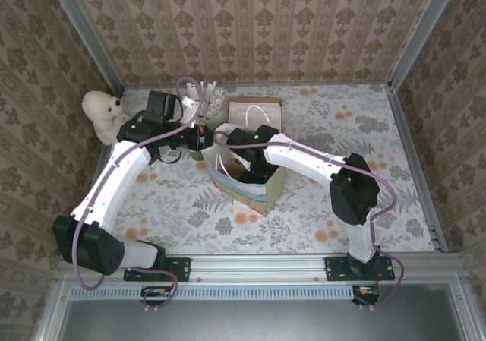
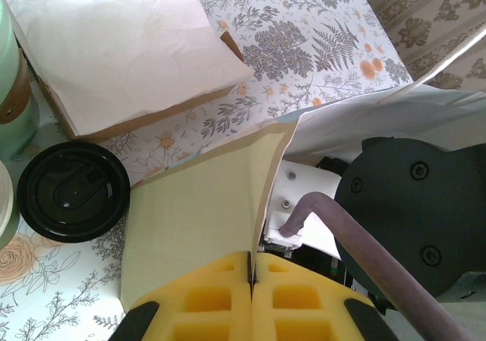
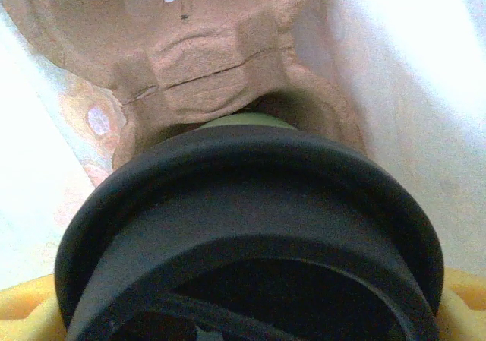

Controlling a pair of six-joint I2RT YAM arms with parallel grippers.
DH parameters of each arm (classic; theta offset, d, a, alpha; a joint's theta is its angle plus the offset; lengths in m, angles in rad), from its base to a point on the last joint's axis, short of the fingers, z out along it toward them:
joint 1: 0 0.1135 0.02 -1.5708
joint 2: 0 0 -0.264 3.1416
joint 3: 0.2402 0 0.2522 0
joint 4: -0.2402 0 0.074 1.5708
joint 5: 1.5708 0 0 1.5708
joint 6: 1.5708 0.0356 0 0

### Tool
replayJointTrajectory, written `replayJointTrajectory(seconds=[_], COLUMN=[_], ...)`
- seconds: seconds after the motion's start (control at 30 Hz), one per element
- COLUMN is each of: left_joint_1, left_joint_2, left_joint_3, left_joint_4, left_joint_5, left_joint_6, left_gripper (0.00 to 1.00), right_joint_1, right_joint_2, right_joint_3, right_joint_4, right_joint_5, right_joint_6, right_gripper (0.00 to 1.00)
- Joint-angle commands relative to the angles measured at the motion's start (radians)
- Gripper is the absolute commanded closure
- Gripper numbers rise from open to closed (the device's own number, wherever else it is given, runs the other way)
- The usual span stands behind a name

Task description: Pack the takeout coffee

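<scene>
Right fingers (image 3: 19,318) are spread wide around the coffee (image 3: 250,227), yellow pads opening at both sides of its black lid, so we're letting go of it. It's down inside the bag (image 1: 266,193), with the green cup just over a pocket of the brown pulp tray (image 3: 205,60). Left fingers (image 2: 213,299) are pinched fully shut on the bag's cream edge. Out on the table (image 2: 304,45) near the bag we see a second black lid (image 2: 74,191).
</scene>
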Motion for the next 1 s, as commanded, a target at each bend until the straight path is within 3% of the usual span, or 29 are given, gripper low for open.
replayJointTrajectory(seconds=[0.0, 0.97], left_joint_1=[0.003, 0.000], left_joint_2=[0.008, 0.004], left_joint_3=[0.051, 0.044], left_joint_4=[0.007, -0.010], left_joint_5=[0.013, -0.002], left_joint_6=[-0.003, -0.008], left_gripper=[1.00, 1.00], right_joint_1=[0.000, 0.011], right_joint_2=[0.021, -0.056], right_joint_3=[0.033, 0.072], right_joint_4=[0.011, -0.026], right_joint_5=[0.013, 0.033], right_joint_6=[0.021, 0.006], right_gripper=[0.16, 0.05])
